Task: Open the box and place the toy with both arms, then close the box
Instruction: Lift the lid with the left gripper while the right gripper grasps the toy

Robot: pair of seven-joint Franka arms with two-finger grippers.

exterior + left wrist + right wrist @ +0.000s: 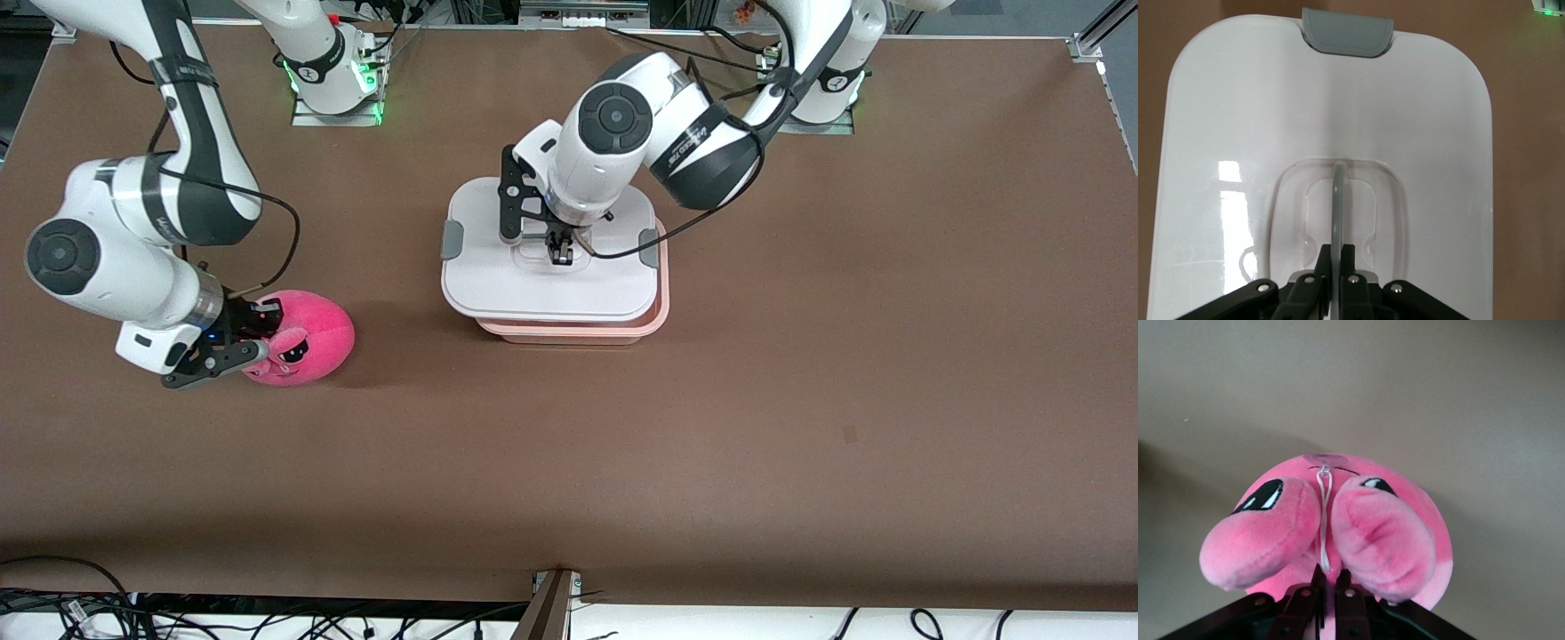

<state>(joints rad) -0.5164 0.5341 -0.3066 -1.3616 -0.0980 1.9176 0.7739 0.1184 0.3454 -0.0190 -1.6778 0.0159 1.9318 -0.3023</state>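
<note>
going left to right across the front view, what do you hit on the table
right gripper, shut on the toy → toy → grey clip on the box lid → left gripper, shut on the clear handle of the white lid → second grey clip → pink tub rim of the box

Light: bright, even overhead | glare: window patch on lid (pixel 1231 200) | shadows: soft beside toy (pixel 307 338)

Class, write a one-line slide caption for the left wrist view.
Left gripper shut on the clear handle of the box's white lid.
</note>
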